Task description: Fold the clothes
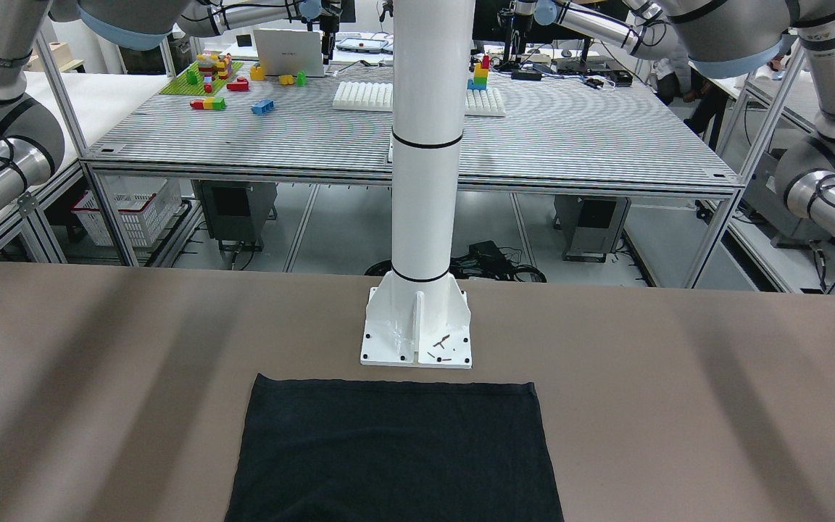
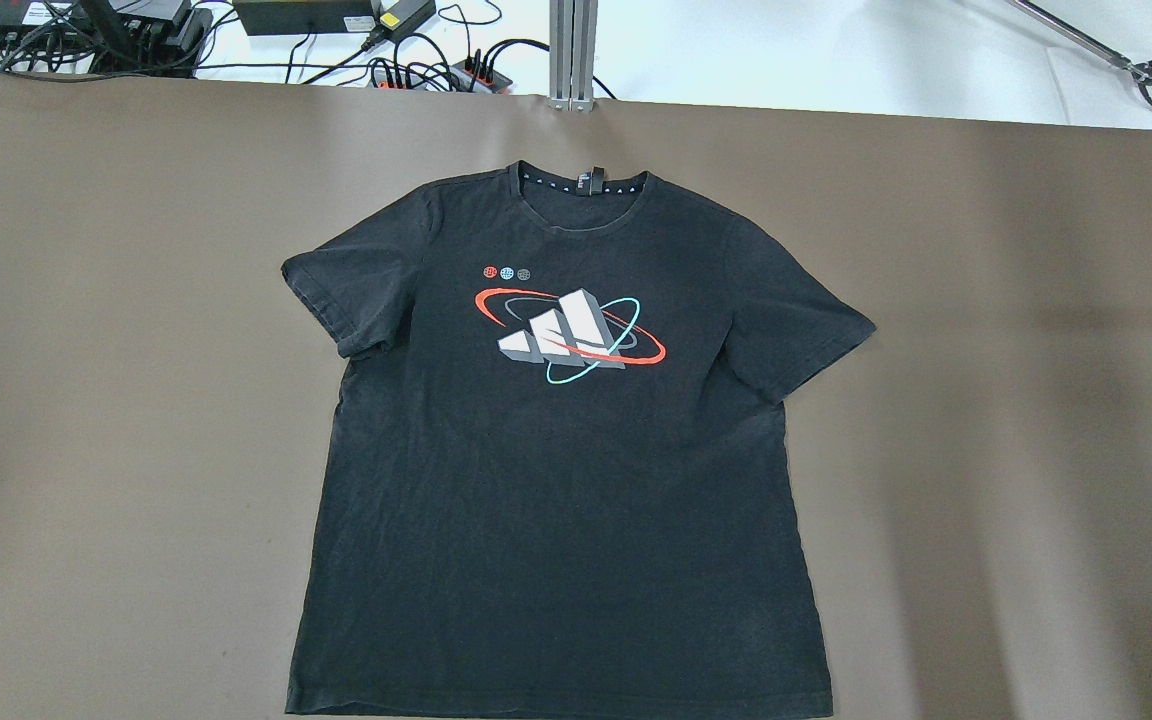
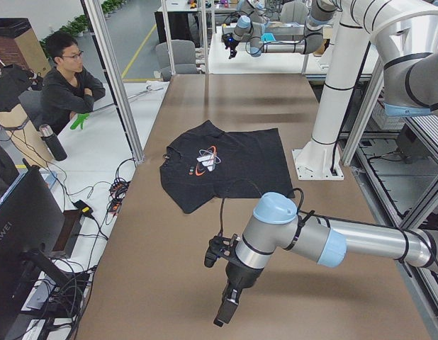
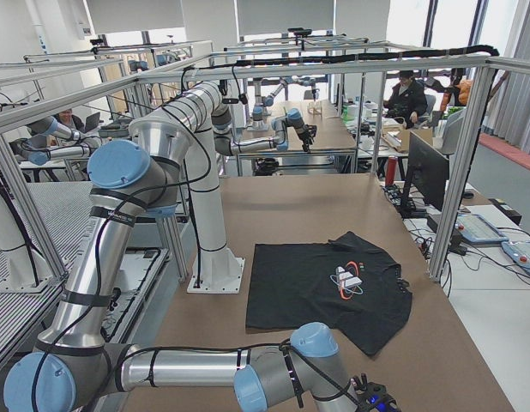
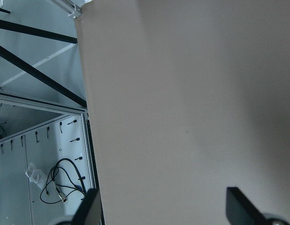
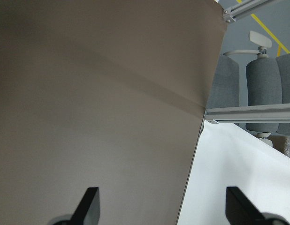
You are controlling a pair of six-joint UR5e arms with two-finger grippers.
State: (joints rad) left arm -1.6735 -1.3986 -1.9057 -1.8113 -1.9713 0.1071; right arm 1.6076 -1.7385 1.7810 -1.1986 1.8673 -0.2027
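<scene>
A black T-shirt (image 2: 556, 480) with a white, red and teal logo lies flat and face up in the middle of the brown table, collar away from the robot. Its hem shows in the front-facing view (image 1: 396, 449). It also shows in the side views (image 3: 226, 166) (image 4: 321, 287). My left gripper (image 5: 166, 208) is open and empty over bare table near the left end, far from the shirt (image 3: 226, 312). My right gripper (image 6: 164, 206) is open and empty over bare table near the right end. Neither gripper shows in the overhead view.
The white robot pedestal (image 1: 417, 319) stands just behind the shirt's hem. The table's edge (image 5: 86, 117) runs beside the left gripper, and another edge (image 6: 201, 117) beside the right one. A person (image 3: 63, 78) sits off the far side. Cables (image 2: 386, 50) lie beyond the far edge.
</scene>
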